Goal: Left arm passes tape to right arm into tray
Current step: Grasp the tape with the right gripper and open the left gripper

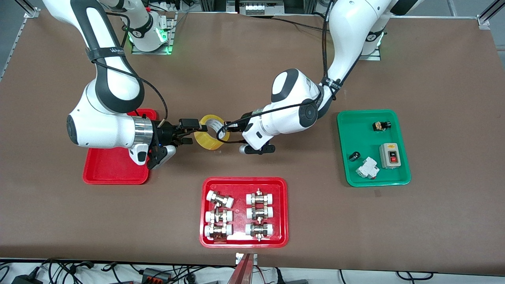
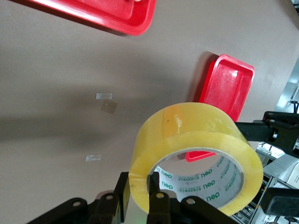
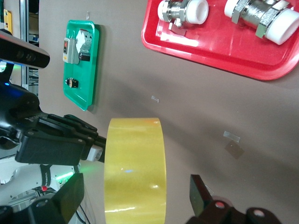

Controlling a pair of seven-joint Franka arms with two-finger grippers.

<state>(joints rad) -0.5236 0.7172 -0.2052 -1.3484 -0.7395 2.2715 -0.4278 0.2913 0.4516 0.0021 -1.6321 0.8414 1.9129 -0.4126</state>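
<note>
Red plastic sits closest to the front camera: a red tray of fittings (image 1: 244, 212), white-capped metal pieces in two neat columns, no part of this job. Farther up the table, toward the left arm's end, a green tray (image 1: 373, 148) carries a switch box and a few small parts, equally idle.

Between the two arms, up off the table, hangs the tape (image 1: 210, 132), a translucent yellow roll with a pale printed core. The left gripper (image 1: 225, 130) is clamped tight on it, one finger inside the ring and one outside, pinching the wall at the side nearest its own arm. That grip leaves the rest of the ring free and turned toward the partner, which looks to be the whole point of holding it this way.

The right gripper (image 1: 193, 131) has its fingers spread wide, one on either side of the roll's broad yellow band as its wrist view shows, and grips nothing yet. Whether a pad already touches the tape I cannot tell.

Under the right arm lies the plain red tray (image 1: 112, 169), empty where visible and a short swing away. I judge the hand-over is at its handshake: the right fingers must close before the left lets go, or the roll drops.
</note>
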